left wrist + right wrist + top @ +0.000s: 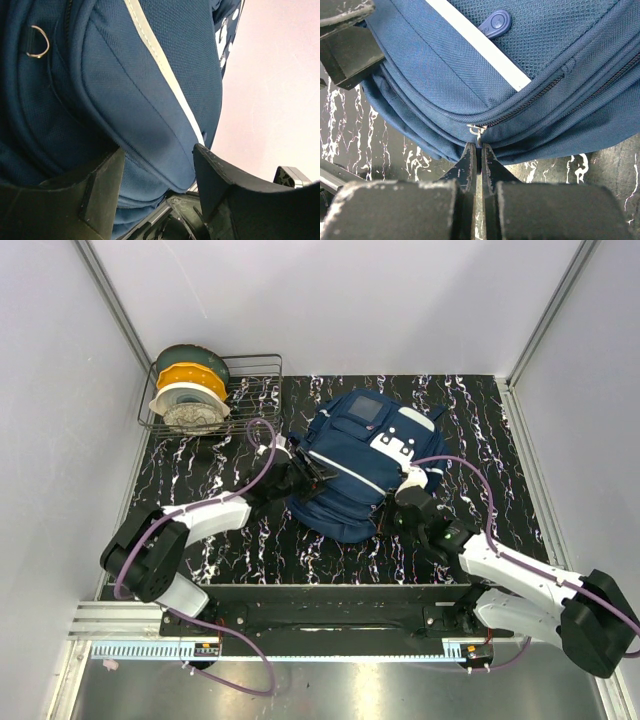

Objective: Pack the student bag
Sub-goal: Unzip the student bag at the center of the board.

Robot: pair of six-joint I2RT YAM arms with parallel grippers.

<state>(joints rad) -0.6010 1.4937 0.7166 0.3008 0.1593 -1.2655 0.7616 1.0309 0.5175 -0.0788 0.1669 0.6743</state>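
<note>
The student bag [355, 465], navy with white stripes and a grey square patch, lies in the middle of the black marbled table. My left gripper [300, 476] is at its left side, and in the left wrist view a bulging fold of the student bag [125, 75] fills the space between the fingers of the left gripper [157, 150]. My right gripper [405, 502] is at the bag's near right side. In the right wrist view the right gripper [480, 146] is shut on the metal zipper pull [478, 131] at the closed end of a zip on the student bag [445, 75].
A wire dish rack holding plates and bowls stands at the back left of the table. White walls enclose the table on three sides. The left gripper's dark finger [347, 45] shows at the top left of the right wrist view.
</note>
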